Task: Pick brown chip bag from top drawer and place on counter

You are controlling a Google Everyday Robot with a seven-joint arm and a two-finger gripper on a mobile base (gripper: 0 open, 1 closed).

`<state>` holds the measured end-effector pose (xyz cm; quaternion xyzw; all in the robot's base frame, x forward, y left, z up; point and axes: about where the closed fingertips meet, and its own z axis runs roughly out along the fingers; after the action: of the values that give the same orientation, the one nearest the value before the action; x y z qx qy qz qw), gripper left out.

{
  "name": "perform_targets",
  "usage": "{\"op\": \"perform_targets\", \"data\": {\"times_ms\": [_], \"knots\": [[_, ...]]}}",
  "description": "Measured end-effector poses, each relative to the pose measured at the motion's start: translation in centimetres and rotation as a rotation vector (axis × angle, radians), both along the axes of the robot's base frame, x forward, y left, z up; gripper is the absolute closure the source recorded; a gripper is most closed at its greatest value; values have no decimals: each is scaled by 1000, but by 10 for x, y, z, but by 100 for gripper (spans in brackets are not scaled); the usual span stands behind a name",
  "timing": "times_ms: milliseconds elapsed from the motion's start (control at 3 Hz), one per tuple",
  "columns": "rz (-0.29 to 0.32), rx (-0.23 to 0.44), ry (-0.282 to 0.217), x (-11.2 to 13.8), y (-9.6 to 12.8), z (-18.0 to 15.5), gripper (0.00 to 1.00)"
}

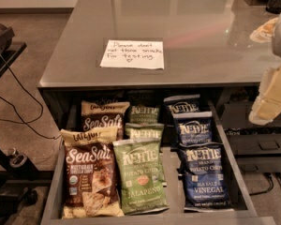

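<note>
brown chip bag (90, 179): front of left column in the open top drawer (235, 172), just beside green jalapeno bag (140, 175). gripper (270, 100): far right beside worktop (201, 36), well apart from the bag; whether wide or narrow cannot be told.

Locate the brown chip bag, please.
The brown chip bag lies front left in the top drawer, beside the green bag; the claw hangs far right.

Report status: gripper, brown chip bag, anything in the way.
Gripper at frame's right edge, away from the bags. Nearest brown chip bag front-left in top drawer, not gripped. Green Jalapeno bag alongside it; nothing on top.
</note>
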<state>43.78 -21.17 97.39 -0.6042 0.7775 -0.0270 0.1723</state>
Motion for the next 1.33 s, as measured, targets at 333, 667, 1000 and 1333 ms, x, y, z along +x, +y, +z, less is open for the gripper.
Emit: {"op": "perform_targets", "data": {"times_ms": [333, 667, 1000, 1333], "knots": [[12, 116, 14, -3, 23, -27, 0], [45, 292, 40, -3, 80, -54, 0], [92, 463, 84, -2, 149, -77, 0], [175, 620, 161, -5, 234, -99, 0]]}}
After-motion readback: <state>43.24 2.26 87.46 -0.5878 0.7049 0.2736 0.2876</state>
